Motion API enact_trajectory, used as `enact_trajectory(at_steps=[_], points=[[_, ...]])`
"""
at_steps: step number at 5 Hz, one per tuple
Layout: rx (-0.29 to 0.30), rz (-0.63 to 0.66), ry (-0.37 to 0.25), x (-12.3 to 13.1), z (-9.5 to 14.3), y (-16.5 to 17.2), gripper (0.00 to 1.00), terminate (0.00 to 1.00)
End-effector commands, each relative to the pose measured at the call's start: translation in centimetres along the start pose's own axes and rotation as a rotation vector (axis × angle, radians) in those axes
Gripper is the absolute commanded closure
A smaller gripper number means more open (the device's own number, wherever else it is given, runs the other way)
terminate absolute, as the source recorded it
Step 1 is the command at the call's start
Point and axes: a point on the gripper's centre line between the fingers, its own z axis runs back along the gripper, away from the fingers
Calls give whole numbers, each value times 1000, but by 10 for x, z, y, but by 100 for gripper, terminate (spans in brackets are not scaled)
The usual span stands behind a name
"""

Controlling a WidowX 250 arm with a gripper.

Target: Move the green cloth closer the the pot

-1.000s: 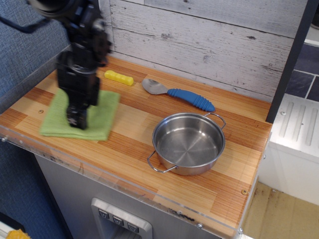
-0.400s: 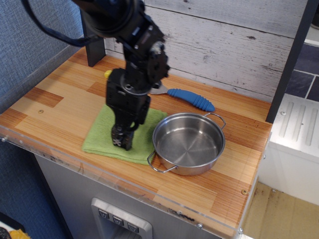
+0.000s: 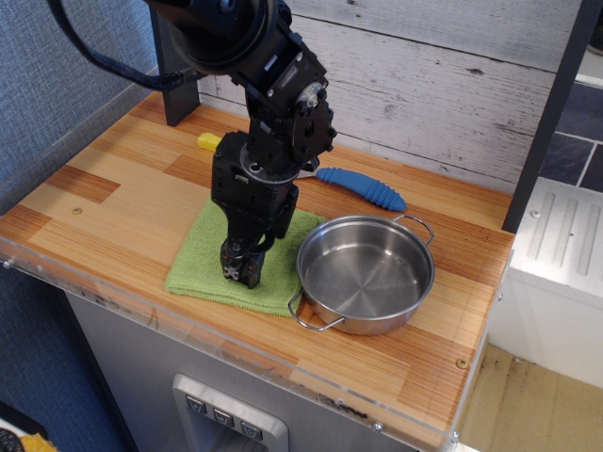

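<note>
The green cloth point(image 3: 203, 266) lies flat on the wooden counter, its right edge touching the left side of the steel pot point(image 3: 366, 273). The pot is shallow, shiny and empty, with two wire loop handles. My black gripper point(image 3: 241, 268) points straight down and presses onto the middle of the cloth, just left of the pot. Its fingers look closed together on the cloth; the arm hides the cloth's far edge.
A blue-handled spoon point(image 3: 363, 187) lies behind the pot near the wall, its bowl hidden by the arm. A yellow piece point(image 3: 208, 142) peeks out left of the arm. A dark post point(image 3: 175, 85) stands at the back left. The counter's front edge point(image 3: 236, 344) is close to the cloth.
The gripper has dragged the cloth from the counter's left side rightward until it meets the pot. In the last half second the pot has shifted slightly to the right.
</note>
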Motion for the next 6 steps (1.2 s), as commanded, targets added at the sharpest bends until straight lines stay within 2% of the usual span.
enact_trajectory(at_steps=[1,2,3,5,6], points=[[-98,53,-5,21,35,-11,0,0],[-143,70,-35,32,55,-15,0,0],[-223,54,-31,35,69,-16,0,0],[-223,54,-31,35,69,-16,0,0],[-223,54,-31,35,69,-16,0,100]])
